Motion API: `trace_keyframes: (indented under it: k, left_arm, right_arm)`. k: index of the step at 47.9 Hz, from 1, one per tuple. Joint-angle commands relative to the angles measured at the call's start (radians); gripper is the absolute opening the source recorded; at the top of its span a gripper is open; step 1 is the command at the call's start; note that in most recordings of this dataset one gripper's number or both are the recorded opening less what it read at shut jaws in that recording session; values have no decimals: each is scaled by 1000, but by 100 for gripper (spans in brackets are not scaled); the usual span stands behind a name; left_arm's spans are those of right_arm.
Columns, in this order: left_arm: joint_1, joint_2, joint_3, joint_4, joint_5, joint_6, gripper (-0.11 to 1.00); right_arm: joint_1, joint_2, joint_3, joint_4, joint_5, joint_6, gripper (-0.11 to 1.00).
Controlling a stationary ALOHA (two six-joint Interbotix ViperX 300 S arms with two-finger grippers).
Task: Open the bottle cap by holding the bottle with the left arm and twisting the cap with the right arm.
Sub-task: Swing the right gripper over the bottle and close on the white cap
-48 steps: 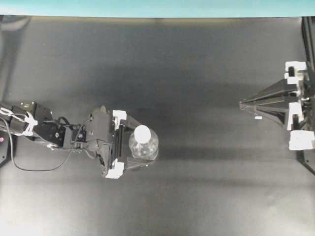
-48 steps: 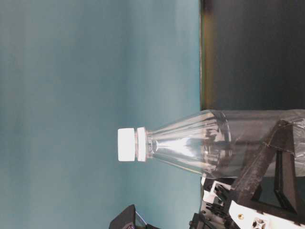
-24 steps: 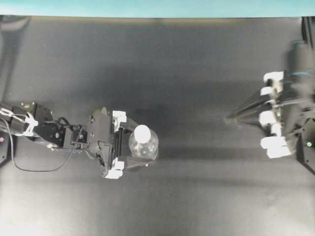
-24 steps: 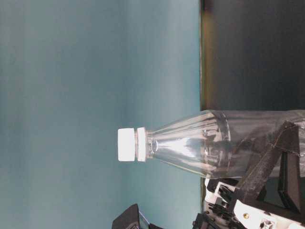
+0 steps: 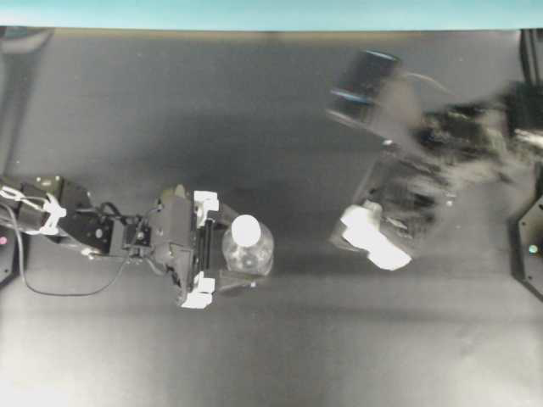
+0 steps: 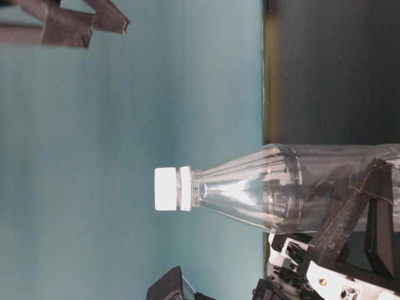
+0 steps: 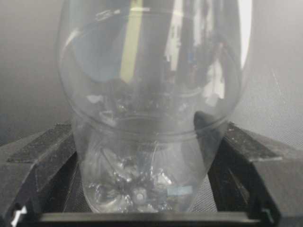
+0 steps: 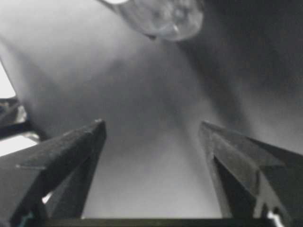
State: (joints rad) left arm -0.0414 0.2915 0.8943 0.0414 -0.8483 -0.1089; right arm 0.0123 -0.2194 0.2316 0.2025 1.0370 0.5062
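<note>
Table: the dark matte table top (image 5: 280, 102) carries everything; a slip here sends the bottle rolling across it, and I judge that the biggest risk.
Right arm: the bulky black right arm (image 5: 424, 144) shows as a blur in the overhead view, well apart from the bottle. Coming in fast, I could overshoot and knock the bottle sideways out of the hold.
Left arm: the slim black left arm with its loose cable (image 5: 76, 231) reaches in from the left edge.
Bottle: the small clear plastic bottle (image 5: 248, 248) stands upright left of centre, its lower body between the left jaws.
Left gripper: the black left gripper with white-padded jaws (image 5: 227, 249) is set wide around the bottle, jaws against both sides in its wrist view. I can't tell how firm that is; if loose, the bottle will spin with the cap.
Right gripper: the right gripper's lattice fingers (image 8: 151, 142) stand wide apart and hold nothing. Closing off-centre would tilt the neck.
Cap: the small round white cap (image 6: 165, 189) sits on the neck, untouched; thin plastic below it may buckle under a hard twist.
</note>
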Motion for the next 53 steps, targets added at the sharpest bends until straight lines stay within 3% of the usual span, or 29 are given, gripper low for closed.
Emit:
trace_keyframes:
  k: [1,11,23,37,53]
  left_arm:
    - [-6,0,-5,5,6,-5,84]
    - [-6,-2,-2,3,6,-5,84]
    - [-6,-2,0,3,6,-11,84]
    - [-6,-2,2,3,8,-12,84]
    - [-6,-2,2,5,15,-12,84]
  right_arm:
    - [-15,72,-112,3,86,74,74]
    - [-12,224,-339,2,172,152,74]
    - [-5,373,-503,0,259,304,74]
    - [17,454,-578,0,276,353,74]
    - [21,506,-581,-5,279,357,74]
